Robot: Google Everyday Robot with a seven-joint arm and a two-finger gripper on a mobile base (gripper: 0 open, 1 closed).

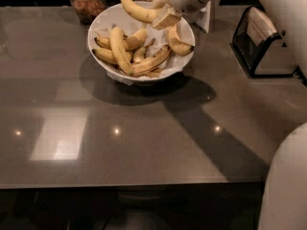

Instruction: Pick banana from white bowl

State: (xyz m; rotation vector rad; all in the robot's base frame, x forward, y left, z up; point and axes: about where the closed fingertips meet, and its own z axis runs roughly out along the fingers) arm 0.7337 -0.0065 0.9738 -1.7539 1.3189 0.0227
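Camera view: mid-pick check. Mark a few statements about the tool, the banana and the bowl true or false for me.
1. The tool grips the banana near one end. True.
2. The banana lies flat in the white bowl. False: it is held up over the bowl's far side, above the pile.
3. The white bowl holds nothing else. False: several other bananas lie in it.
4. A glass jar with brown contents stands behind the bowl, to the picture's left. True.
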